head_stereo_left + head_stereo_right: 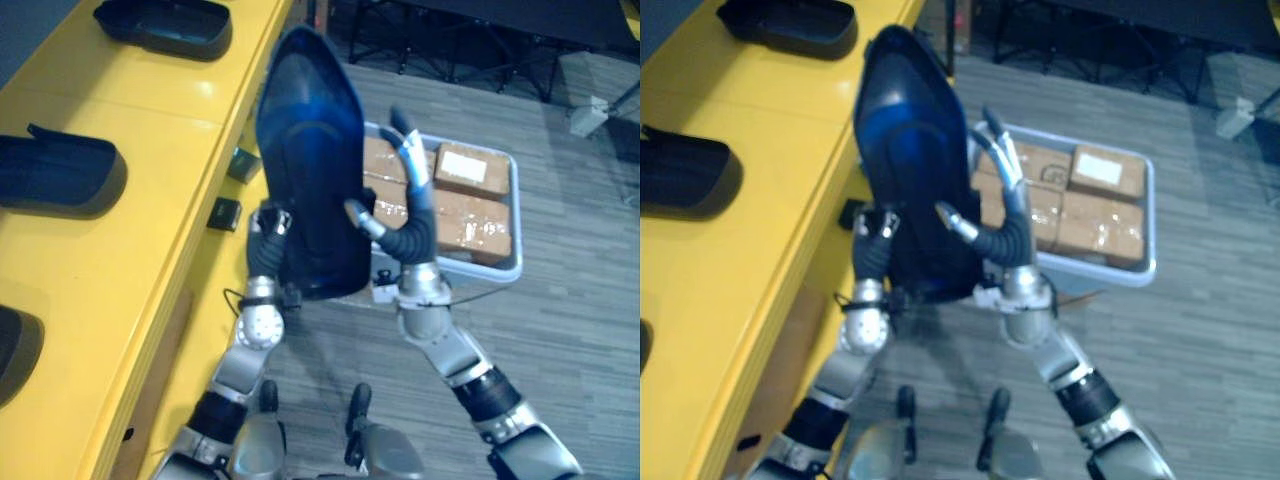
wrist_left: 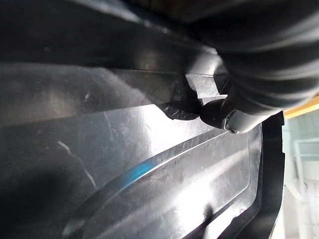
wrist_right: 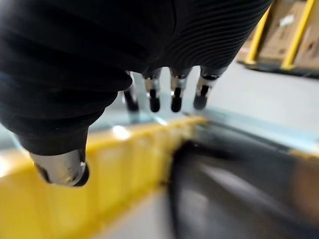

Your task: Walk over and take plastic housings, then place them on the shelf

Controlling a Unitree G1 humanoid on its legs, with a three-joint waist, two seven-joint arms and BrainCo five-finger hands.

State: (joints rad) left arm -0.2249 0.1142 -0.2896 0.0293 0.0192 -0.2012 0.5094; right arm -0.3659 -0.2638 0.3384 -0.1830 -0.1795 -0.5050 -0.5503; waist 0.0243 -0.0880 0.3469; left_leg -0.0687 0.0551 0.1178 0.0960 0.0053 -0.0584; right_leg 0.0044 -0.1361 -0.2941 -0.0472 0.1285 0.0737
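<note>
Placement step, left eye view: plastic housing (image 1: 310, 150) stands upright between both hands, beside the yellow shelf (image 1: 150, 200) where other housings (image 1: 60, 175) lie. Swing it left over bare shelf with the left hand alone until it rests. The left hand (image 1: 268, 240) props the lower edge; the right hand (image 1: 418, 225) is open beside it. Left wrist view: the hand grasps the housing. Right wrist view: fingers (image 3: 176, 97) straight, clasping nothing.

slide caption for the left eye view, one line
Left hand holds a dark plastic housing upright beside the yellow shelf, a bin of boxes behind.
</note>
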